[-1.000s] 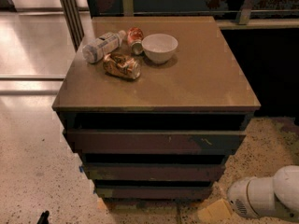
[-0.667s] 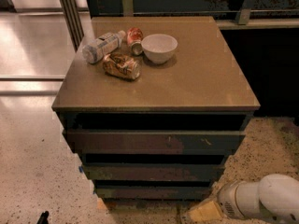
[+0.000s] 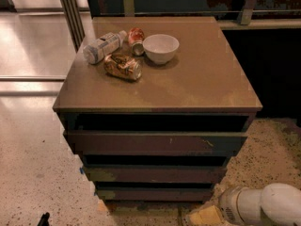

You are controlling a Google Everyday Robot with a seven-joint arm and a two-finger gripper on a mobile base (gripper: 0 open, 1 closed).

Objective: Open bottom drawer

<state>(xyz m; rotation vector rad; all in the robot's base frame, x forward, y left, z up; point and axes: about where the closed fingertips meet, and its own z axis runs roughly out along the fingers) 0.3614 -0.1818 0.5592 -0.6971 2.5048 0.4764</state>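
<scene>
Brown matte top of the desk (image 3: 202, 79) fills the middle of the view, its far edge meeting a dark rail that is cut off at the top. Pale speckled floor (image 3: 33, 164) lies to the left and below. The right side beyond the desk is black shadow, with nothing legible there.

Three drawer fronts are stacked under the top, stepping narrower downward, and each has a dark slot above it whose interior cannot be read.
- top drawer (image 3: 155, 142): widest, maroon-brown, with pale scratches near its right end.
- middle drawer (image 3: 155, 174): greenish worn patch at its left end.
- bottom drawer (image 3: 155, 194): narrowest and lowest, dark maroon, just above the floor. No handle is seen and none of its inside shows. Its right end sits close to the arm, and whether it is pulled out at all cannot be told.

White robot arm (image 3: 268, 204) enters at the lower right corner and is cut off by the right and bottom edges.

On the desk's far half:
- white bowl (image 3: 161, 47), upright.
- plastic bottle (image 3: 102, 46), lying on its side to the left of the bowl.
- crumpled can (image 3: 122, 67), lying in front, near both.
- red can (image 3: 136, 39), between bottle and bowl; label unreadable.

Pincer (image 3: 203, 216): a tan shape at the arm's left tip, low on the floor side, just below and right of the bottom drawer, partly cut off by the bottom edge. It is open, but I cannot tell whether it touches the drawer.

Small black object (image 3: 43, 219) at the bottom left edge, unidentifiable.
</scene>
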